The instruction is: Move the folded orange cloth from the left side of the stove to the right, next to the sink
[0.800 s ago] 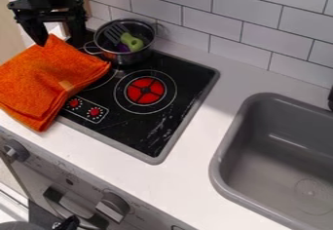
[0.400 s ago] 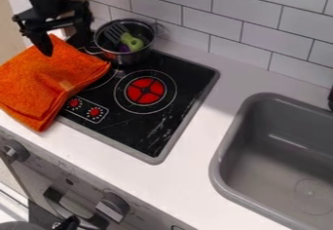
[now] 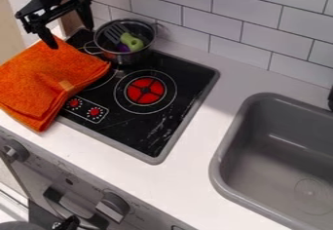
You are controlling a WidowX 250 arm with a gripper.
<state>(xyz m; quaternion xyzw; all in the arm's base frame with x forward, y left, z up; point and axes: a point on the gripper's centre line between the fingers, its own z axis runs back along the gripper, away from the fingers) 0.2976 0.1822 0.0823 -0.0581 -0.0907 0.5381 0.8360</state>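
The black gripper [image 3: 70,37] hangs at the upper left, its two fingers spread apart with nothing between them. One fingertip is over the top corner of the folded orange cloth [image 3: 48,78]; whether it touches the cloth I cannot tell. The other finger points down between the cloth and the metal pot [image 3: 125,57]. That pot stands at the back of the black stove top [image 3: 170,68] and holds a dark slotted spatula [image 3: 114,32], a green item [image 3: 132,42] and something purple. The cloth covers the stove's left part and the counter beside it.
A grey sink basin [image 3: 276,148] is set in the white counter [image 3: 195,175] at the right. Behind the counter rises a tiled wall [image 3: 228,24]. Knobs [image 3: 113,207] stick out from the stove front below. A dark object stands at the right edge.
The gripper has tilted, and its finger nearer the pot has risen and shifted right. Its other finger moved down first, then up slightly. Cloth and pot have stayed put.
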